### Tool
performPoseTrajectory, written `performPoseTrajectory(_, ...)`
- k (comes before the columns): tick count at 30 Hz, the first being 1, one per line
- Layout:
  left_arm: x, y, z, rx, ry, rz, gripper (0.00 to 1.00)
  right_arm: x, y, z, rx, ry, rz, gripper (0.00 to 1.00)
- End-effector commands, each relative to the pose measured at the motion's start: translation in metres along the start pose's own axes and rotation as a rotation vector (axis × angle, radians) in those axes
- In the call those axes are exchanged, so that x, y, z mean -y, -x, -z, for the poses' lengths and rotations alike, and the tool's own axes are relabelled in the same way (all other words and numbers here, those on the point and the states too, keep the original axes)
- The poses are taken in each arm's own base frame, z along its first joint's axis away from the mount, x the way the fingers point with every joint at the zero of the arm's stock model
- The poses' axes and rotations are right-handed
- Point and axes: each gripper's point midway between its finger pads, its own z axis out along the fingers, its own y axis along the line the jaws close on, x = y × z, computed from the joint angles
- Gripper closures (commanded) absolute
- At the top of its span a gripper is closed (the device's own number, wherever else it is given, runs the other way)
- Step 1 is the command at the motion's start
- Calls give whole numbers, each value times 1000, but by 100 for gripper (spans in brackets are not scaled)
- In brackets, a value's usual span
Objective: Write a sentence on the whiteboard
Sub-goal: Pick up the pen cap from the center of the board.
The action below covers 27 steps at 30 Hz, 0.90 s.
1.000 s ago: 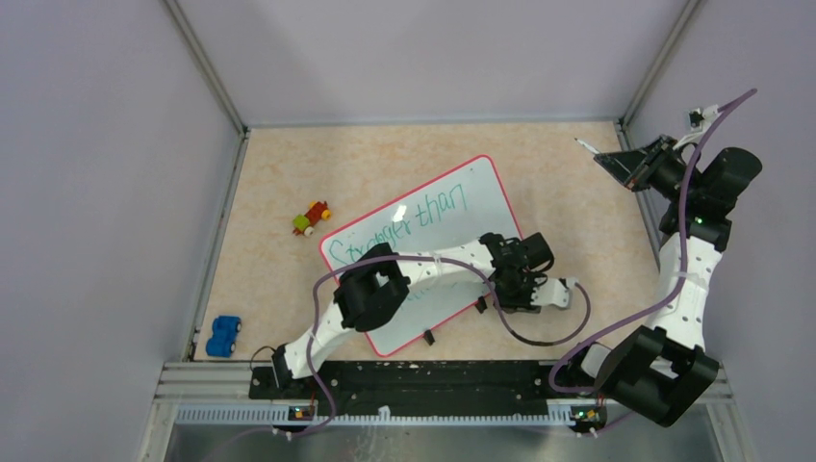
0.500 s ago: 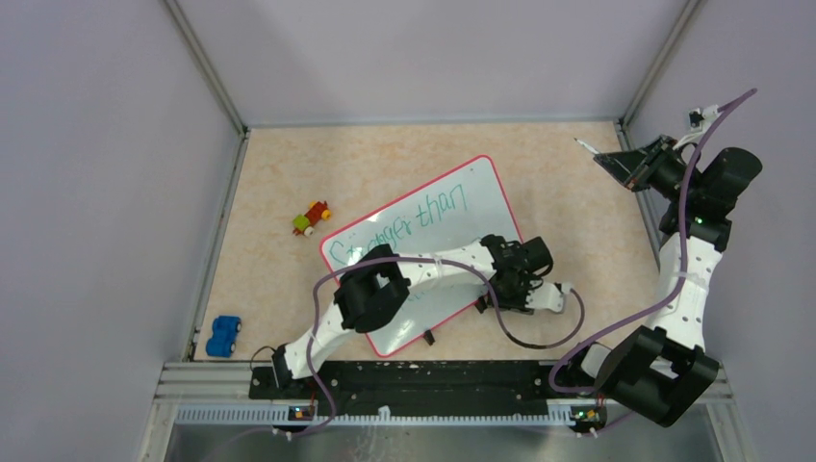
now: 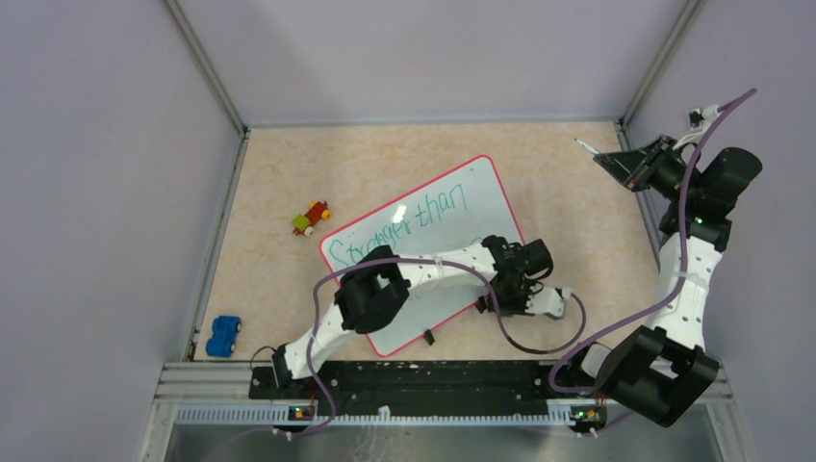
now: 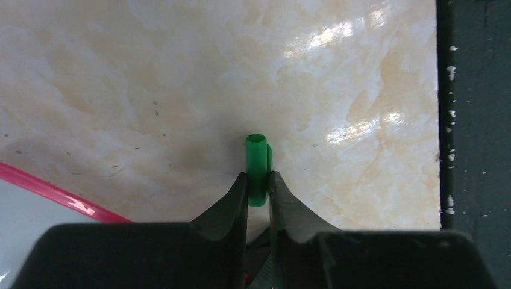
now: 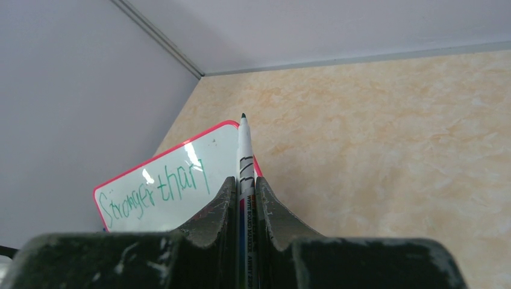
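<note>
The top external camera looks down from high behind the near edge at the whole beige marbled tabletop (image 3: 289,173). The left wrist camera sits close over it, facing down; the right wrist camera, raised, looks across it. All 3 catch the glossy white red-rimmed whiteboard (image 3: 433,236).

The whiteboard (image 3: 484,214) is lying askew mid-table, its green sentence (image 3: 404,223) showing "Stronger than", with the left arm (image 3: 433,269) lying across the rest. The left gripper (image 3: 556,298) is hanging just past the board's near edge. The right gripper (image 3: 608,159) is gripping a white marker (image 3: 585,146) at the far right corner. A red-and-yellow toy (image 3: 311,218) is sitting beside the board's left corner, and a blue toy car (image 3: 223,336) is sitting by the near left corner.
</note>
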Motion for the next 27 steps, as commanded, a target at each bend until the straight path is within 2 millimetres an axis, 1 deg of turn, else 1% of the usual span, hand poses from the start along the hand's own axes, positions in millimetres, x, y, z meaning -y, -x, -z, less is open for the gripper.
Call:
performPoseTrajectory(1, 4, 31, 16, 104, -7, 5, 89, -6, 5, 3, 14, 17, 46, 100)
performPoseTrajectory(4, 3, 43, 29, 148, 8, 10, 94, -8, 6, 3, 16, 23, 46, 100)
performPoseTrajectory(8, 5, 52, 47, 185, 21, 27, 100, -13, 11, 4, 31, 33, 59, 100)
performPoseTrajectory(13, 7, 60, 80, 243, 81, 33, 100, -23, 21, 4, 47, 68, 54, 100)
performPoseTrajectory(16, 9, 62, 101, 265, 117, 40, 100, -25, 26, 2, 47, 78, 42, 100)
performPoseTrajectory(20, 11, 61, 126, 282, 166, 49, 100, -28, 30, 2, 58, 86, 43, 100)
performPoseTrajectory(23, 7, 58, 152, 306, 215, 69, 100, -30, 30, 2, 51, 97, 40, 100)
performPoseTrajectory(24, 4, 54, 161, 310, 231, 82, 100, -31, 29, 2, 44, 103, 37, 100)
performPoseTrajectory(26, -5, 41, 176, 310, 272, 113, 100, -33, 24, -1, 24, 121, 36, 100)
performPoseTrajectory(27, -13, 29, 187, 308, 305, 139, 100, -33, 20, -3, 9, 125, 32, 100)
